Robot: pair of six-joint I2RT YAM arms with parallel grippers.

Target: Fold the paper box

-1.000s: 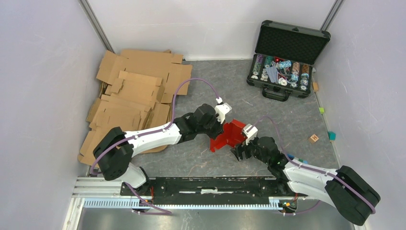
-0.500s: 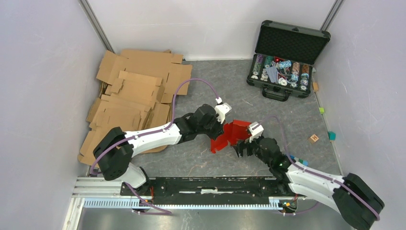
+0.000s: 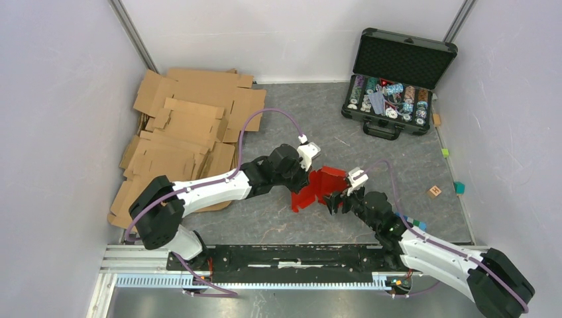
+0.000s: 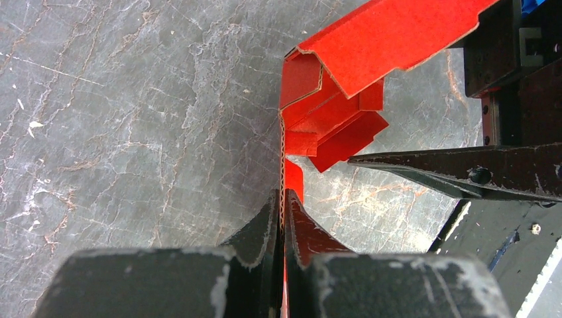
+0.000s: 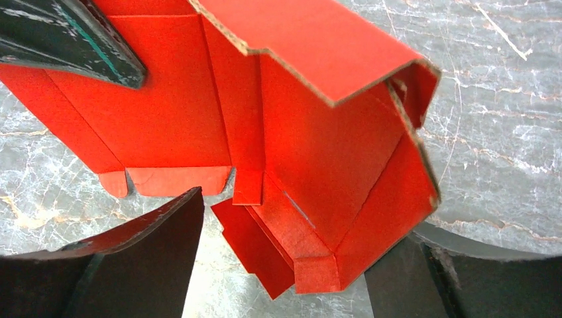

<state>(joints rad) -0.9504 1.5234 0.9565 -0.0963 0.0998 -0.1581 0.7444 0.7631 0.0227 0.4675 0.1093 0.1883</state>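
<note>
right wrist shows the paper box point(image 5: 311, 152) half-folded, flaps raised

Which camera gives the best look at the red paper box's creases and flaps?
The right wrist view: the paper box fills it, creases, tabs and a raised wall plain. The left wrist view shows it mostly edge-on, pinched by the left gripper. The top view shows only a small red shape between the arms.
</note>
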